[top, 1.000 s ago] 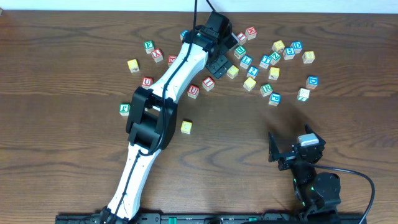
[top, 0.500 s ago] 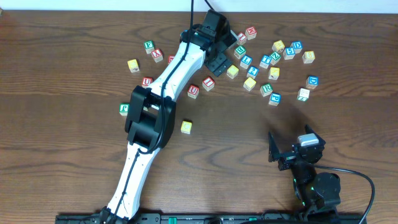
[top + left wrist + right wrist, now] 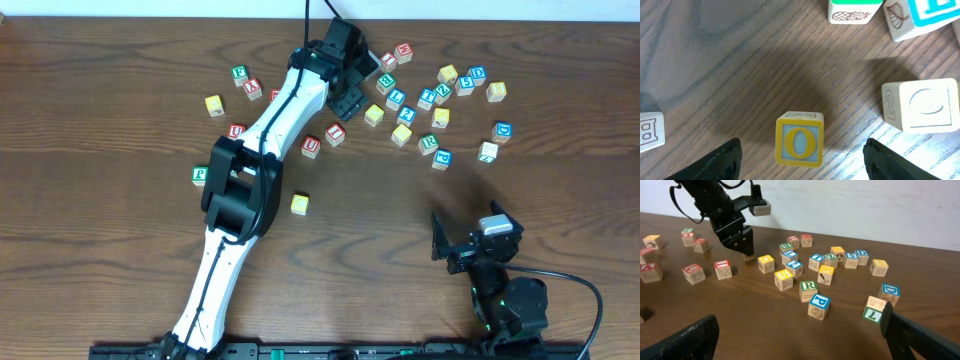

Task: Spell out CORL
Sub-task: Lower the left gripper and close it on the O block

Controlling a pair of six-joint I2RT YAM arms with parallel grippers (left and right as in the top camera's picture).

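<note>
In the left wrist view a yellow-framed "O" cube (image 3: 799, 138) sits on the table between the fingers of my left gripper (image 3: 802, 160). The jaws are open, with a gap on either side of the cube. From overhead the left gripper (image 3: 345, 95) hangs over the far cluster of cubes and hides that cube. One yellow cube (image 3: 299, 204) lies alone mid-table beside the left arm. The green-framed "R" cube (image 3: 808, 286) stands in the right cluster. My right gripper (image 3: 450, 245) rests open and empty at the front right.
Loose letter cubes spread across the far half of the table (image 3: 100, 280). Red-lettered ones (image 3: 311, 146) lie to the left, and blue, green and yellow ones (image 3: 441, 118) to the right. A pale cube (image 3: 922, 105) stands close to the left gripper's right finger.
The left gripper has edged slightly toward the far side, and its jaws have narrowed somewhat around the "O" cube. The right arm has not moved.
</note>
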